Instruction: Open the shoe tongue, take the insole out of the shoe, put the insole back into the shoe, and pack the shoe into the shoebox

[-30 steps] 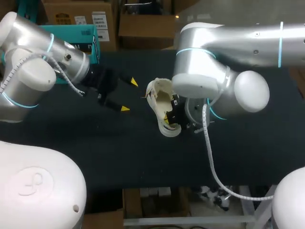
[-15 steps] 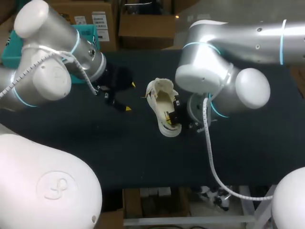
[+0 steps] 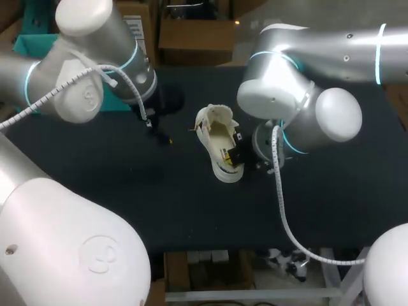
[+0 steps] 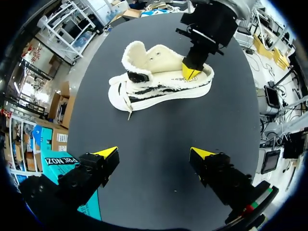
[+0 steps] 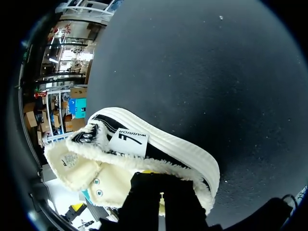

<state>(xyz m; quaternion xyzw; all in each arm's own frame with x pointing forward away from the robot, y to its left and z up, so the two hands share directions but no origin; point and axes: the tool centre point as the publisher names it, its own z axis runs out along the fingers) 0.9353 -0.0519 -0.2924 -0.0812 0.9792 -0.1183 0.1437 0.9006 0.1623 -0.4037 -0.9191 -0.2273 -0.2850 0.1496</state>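
the teal shoebox (image 3: 18,46) sits at the table's (image 3: 127,191) far left corner. the left gripper (image 4: 154,154) hangs wide open and holds nothing, with the shoe ahead of it and well apart. over the last second the left arm has swung up and across, so in the head view only one of its yellow tips now peeks out. the fleece-lined white shoe (image 3: 217,137) lies on its side mid-table and has not moved. the right gripper (image 3: 231,150) stays at the shoe's opening; it is clamped shut there.
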